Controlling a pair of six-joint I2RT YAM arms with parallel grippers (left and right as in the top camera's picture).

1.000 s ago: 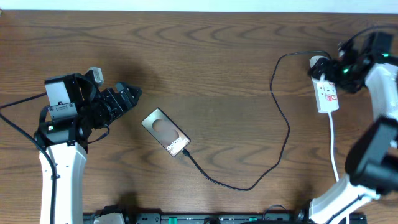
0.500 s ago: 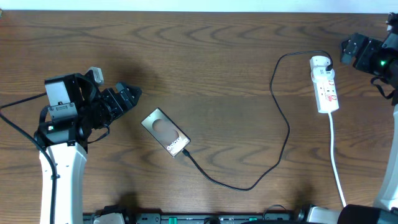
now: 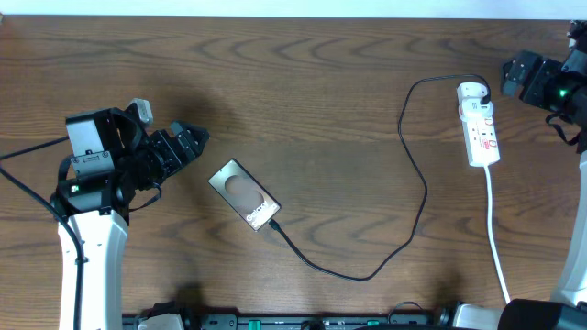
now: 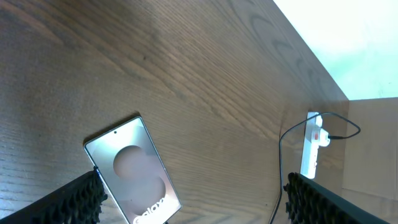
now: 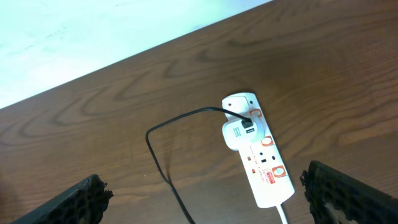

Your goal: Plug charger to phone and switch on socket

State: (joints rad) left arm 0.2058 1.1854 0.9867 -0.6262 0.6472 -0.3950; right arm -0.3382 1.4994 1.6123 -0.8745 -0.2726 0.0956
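Note:
The phone (image 3: pixel 244 194) lies flat and slanted on the table, left of centre. The charger cable (image 3: pixel 422 197) runs from the phone's lower-right end (image 3: pixel 274 226), where its tip appears plugged in, and loops right and up to the white adapter (image 3: pixel 472 91) on the socket (image 3: pixel 481 128). My left gripper (image 3: pixel 191 142) is open and empty, just left of the phone. In the left wrist view the phone (image 4: pixel 134 174) lies between the wide-apart fingers (image 4: pixel 68 202). My right gripper (image 3: pixel 512 75) is open and empty, right of the socket's top end. The right wrist view shows the socket (image 5: pixel 264 165) and cable (image 5: pixel 163 163).
The socket's white lead (image 3: pixel 495 238) runs down to the front edge. The table's far edge meets a pale wall (image 5: pixel 93 31). Black base cables and mounts line the front edge (image 3: pixel 275 321). The left arm's body (image 3: pixel 92 174) stands at the left.
A second ago my right gripper was over the socket's top end. It has since pulled away to the right and stayed there. The left arm, phone and cable have not moved.

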